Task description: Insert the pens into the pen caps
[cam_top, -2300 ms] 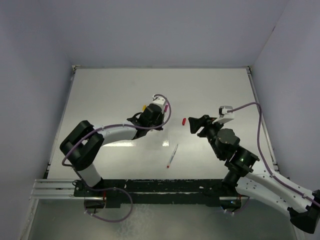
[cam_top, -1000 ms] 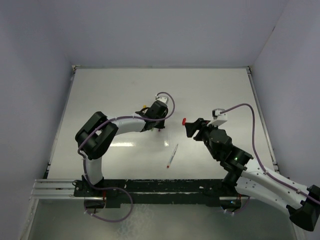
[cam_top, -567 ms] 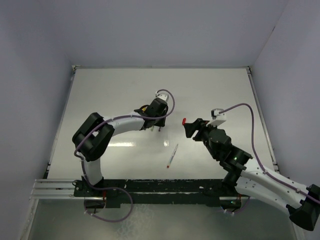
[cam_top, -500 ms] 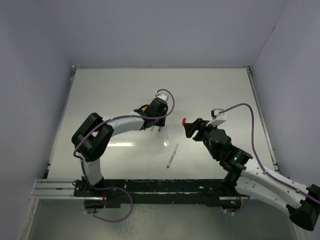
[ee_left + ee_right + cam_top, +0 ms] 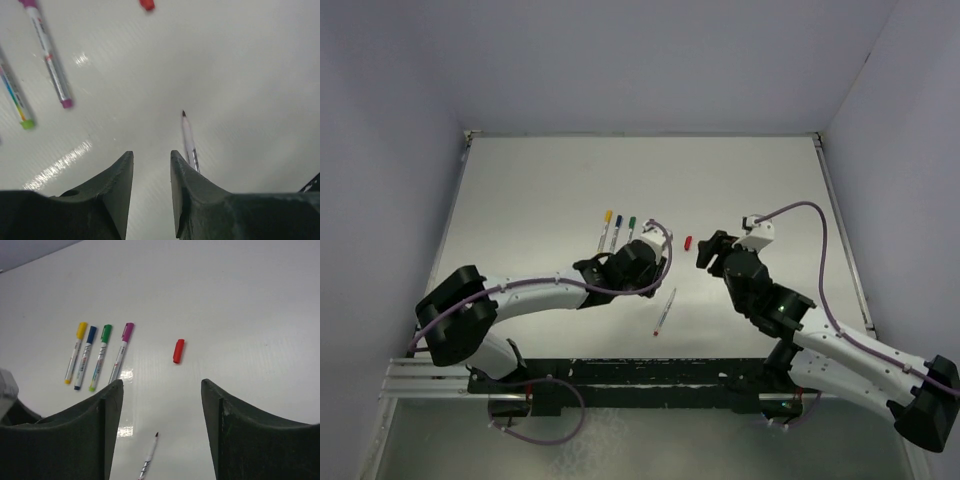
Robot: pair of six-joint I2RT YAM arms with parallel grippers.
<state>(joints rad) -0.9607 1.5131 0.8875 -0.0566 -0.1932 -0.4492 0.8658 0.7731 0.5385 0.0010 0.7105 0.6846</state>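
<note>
Four capped pens lie side by side: yellow [image 5: 75,352], blue [image 5: 85,357], green [image 5: 100,357] and purple [image 5: 121,352]. In the top view, yellow [image 5: 606,229], blue [image 5: 618,230] and green [image 5: 631,227] show beside my left wrist. A loose red cap [image 5: 688,242] [image 5: 178,350] lies just ahead of my open, empty right gripper [image 5: 161,382] [image 5: 704,250]. One uncapped pen [image 5: 665,310] [image 5: 189,142] lies nearer, its tip beside the right finger of my left gripper [image 5: 151,153] [image 5: 658,268]. That gripper stands open by a narrow gap, with nothing in it.
The white table [image 5: 520,200] is enclosed by pale walls on three sides. A black rail [image 5: 620,375] with both arm bases runs along the near edge. A purple cable [image 5: 835,250] loops off the right arm.
My left gripper has opened and pulled back toward the near edge, away from the row of capped pens, of which it still covers only the purple one. My right gripper has stayed open near the red cap.
</note>
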